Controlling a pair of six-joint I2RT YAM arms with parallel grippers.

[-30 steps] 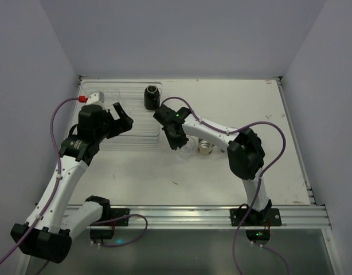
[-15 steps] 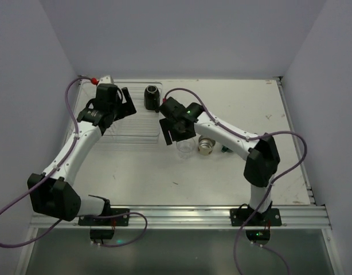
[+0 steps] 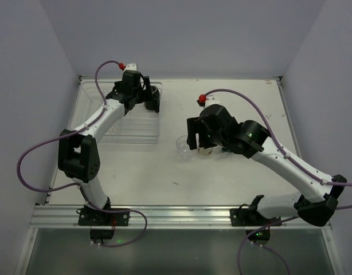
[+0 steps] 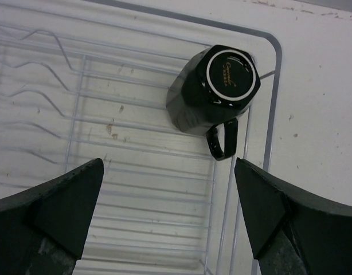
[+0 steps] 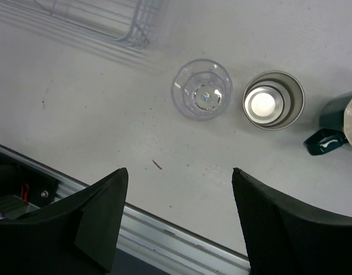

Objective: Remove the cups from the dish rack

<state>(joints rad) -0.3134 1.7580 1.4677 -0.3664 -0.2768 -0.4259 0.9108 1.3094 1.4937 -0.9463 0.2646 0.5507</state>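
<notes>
A black mug (image 4: 213, 89) stands upside down in the far right corner of the clear ribbed dish rack (image 4: 107, 149), its handle toward my left gripper (image 4: 169, 166). That gripper hangs open just short of the mug (image 3: 152, 97), nothing between its fingers. On the table to the right of the rack (image 3: 121, 137) stand a clear plastic cup (image 5: 202, 89), a silver metal cup and a dark teal mug (image 5: 342, 126). My right gripper (image 5: 179, 172) is open above the table, just to the right of the clear cup (image 3: 182, 145) and holding nothing.
An aluminium rail (image 5: 164, 229) runs along the table's near edge. The rack's near right corner (image 5: 136, 28) lies left of the clear cup. Grey walls close in the table on three sides.
The right gripper opened, let go of the clear cup on the table and drew back to the right. The left arm swung across the rack to the black mug at the far corner.
</notes>
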